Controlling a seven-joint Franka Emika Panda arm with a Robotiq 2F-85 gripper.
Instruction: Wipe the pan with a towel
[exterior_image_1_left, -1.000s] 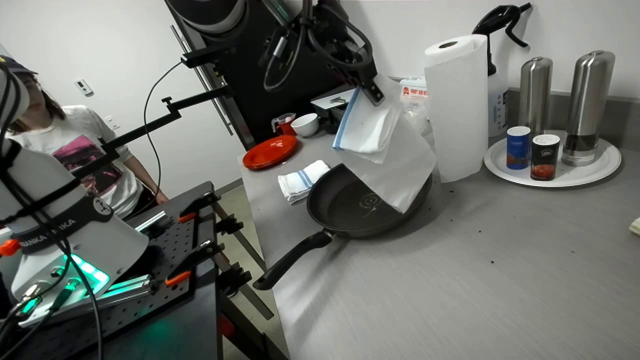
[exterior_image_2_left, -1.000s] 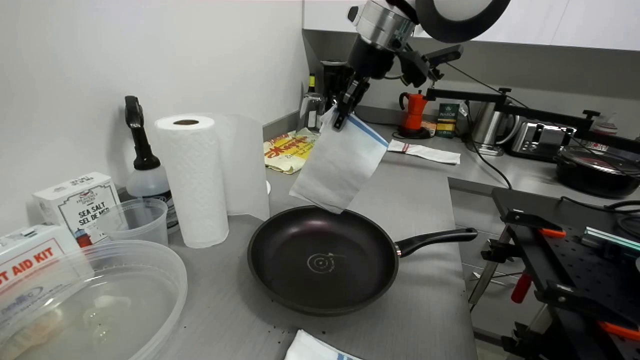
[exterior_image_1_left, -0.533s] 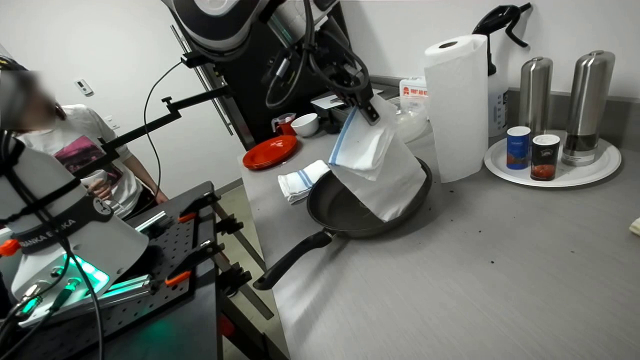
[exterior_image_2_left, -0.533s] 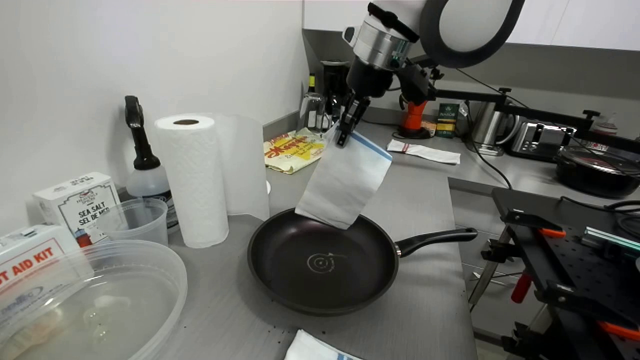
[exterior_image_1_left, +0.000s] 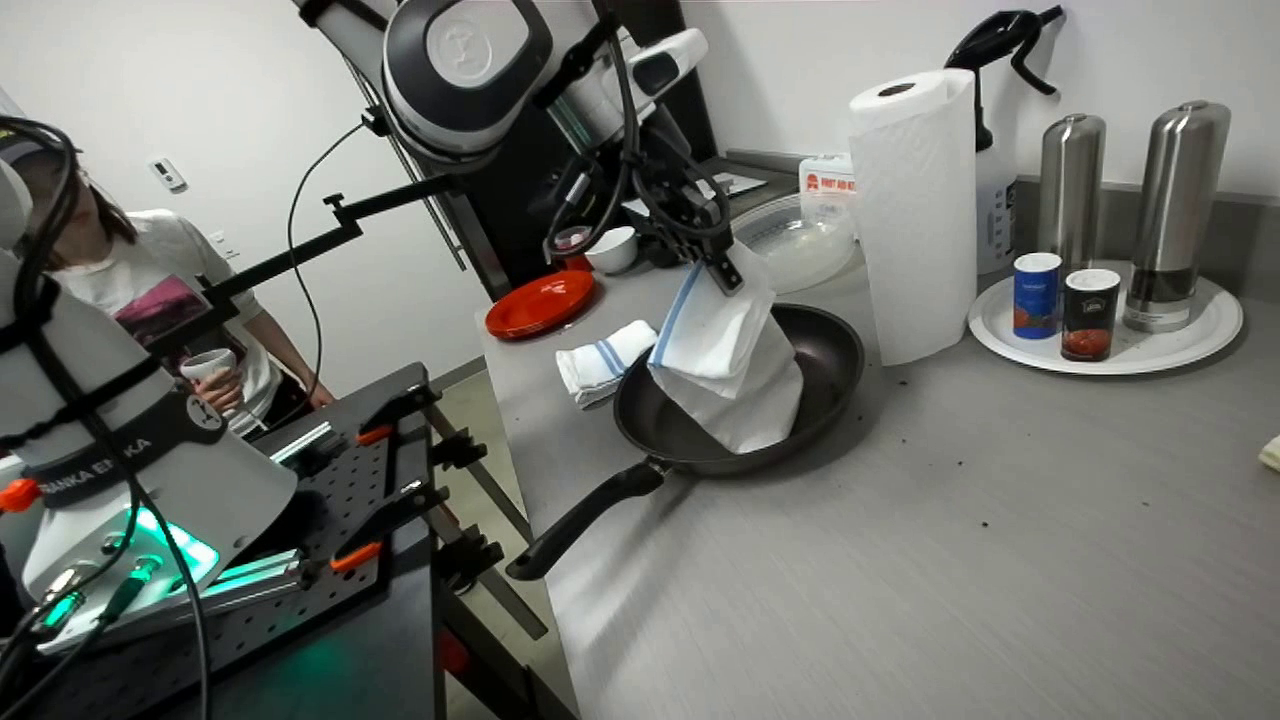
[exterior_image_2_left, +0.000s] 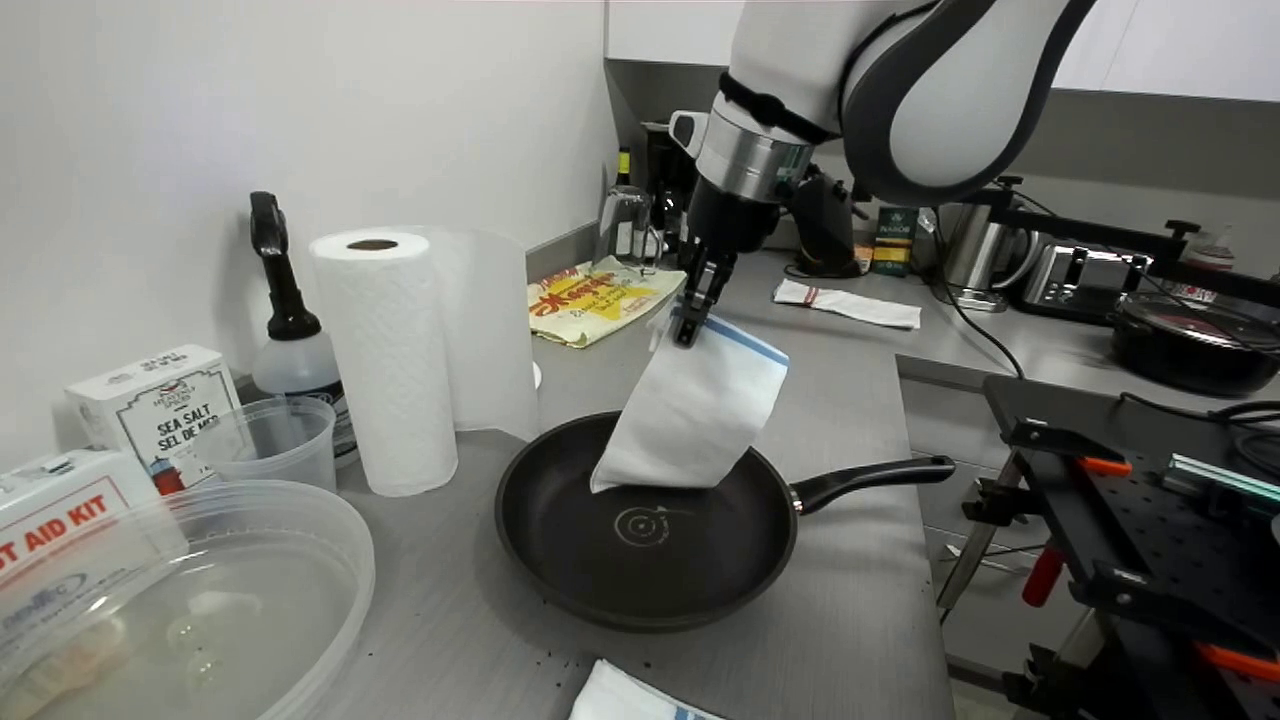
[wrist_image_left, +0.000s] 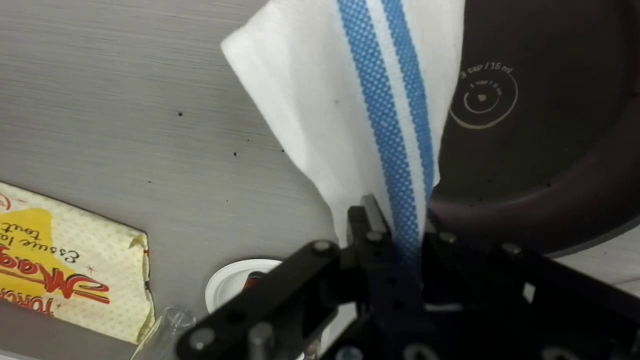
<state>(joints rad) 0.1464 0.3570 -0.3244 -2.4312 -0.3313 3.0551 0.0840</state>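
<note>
Pinching a white, blue-striped dish towel (exterior_image_2_left: 690, 420) at its upper end with the Robotiq gripper (exterior_image_2_left: 687, 332), closed down to the bunched cloth. Hangs folded and slanted, with the lower edge inside the far half of the black frying pan (exterior_image_2_left: 640, 570); cannot tell if touching its floor. Noted the pan flat on the gray countertop (exterior_image_2_left: 430, 600), with handle (exterior_image_2_left: 875, 481) to the right and paper towel roll (exterior_image_2_left: 385, 370) to the left. In wrist view, read "3 tsp / 15 ml" by printed rings (wrist_image_left: 482, 98); saw dark specks (wrist_image_left: 549, 185) in the pan.

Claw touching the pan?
Apart. In an exterior view, the claw ends clear above the pan, with the towel hanging between.
</note>
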